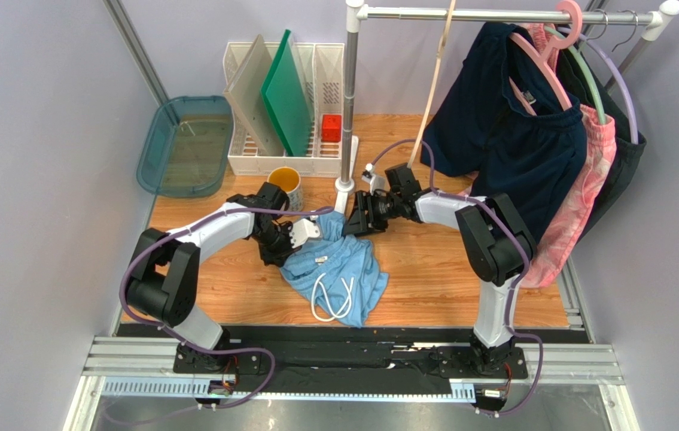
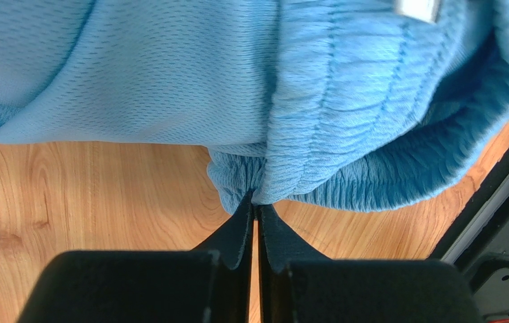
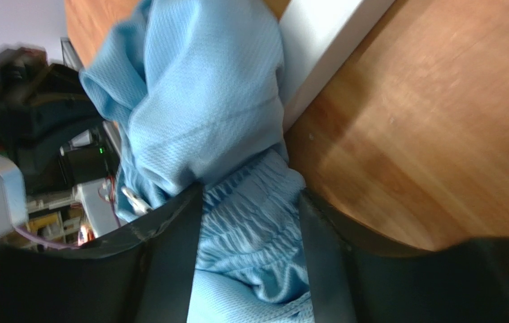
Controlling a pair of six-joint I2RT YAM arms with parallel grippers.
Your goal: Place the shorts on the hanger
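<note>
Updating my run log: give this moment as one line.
phase: grasping | left end effector: shut on shorts waistband | right end effector: open astride waistband | hanger: hanging on rail, bare

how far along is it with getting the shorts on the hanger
Early. Done: the left gripper is shut on the waistband of the shorts. In hand: the right gripper straddles the waistband, jaws apart. Left: the shorts lie mostly on the table, and the hanger hangs bare on the rail.

Pale lilac-grey walls on three sides, wood-grain tabletop under even, soft light, chrome clothes rail across the back, aluminium frame rails along the near edge.
</note>
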